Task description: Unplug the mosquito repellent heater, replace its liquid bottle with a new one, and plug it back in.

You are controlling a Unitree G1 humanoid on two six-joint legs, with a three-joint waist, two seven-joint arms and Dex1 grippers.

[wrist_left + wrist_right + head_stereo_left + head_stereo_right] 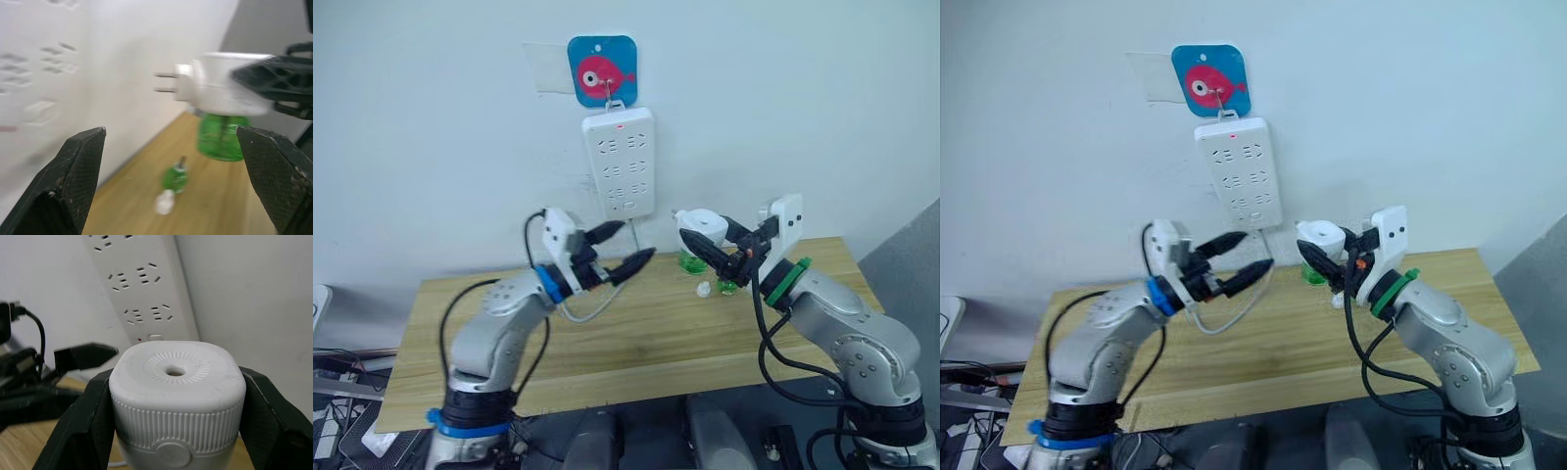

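My right hand [713, 245] is raised over the back of the tabletop [636, 338], and its two black fingers pinch the mosquito repellent heater [176, 404] by its white sides. The heater is up in the air, and its two metal prongs [165, 82] point toward the wall. A green bottle [222, 137] hangs under it. My right arm bends up from the elbow, forearm reaching toward the wall.

My left hand [619, 249] is also raised, fingers spread apart and holding nothing. It points at the heater, with a gap between them.

On the wall just above both hands hangs the white power strip [620, 163], under a blue hook with a pink fish [602, 70]. Its cord [597, 304] loops down onto the tabletop.

Below the heater, another small green bottle [175, 177] stands on the tabletop with a bare neck, and a small white cap [165, 201] lies beside it.
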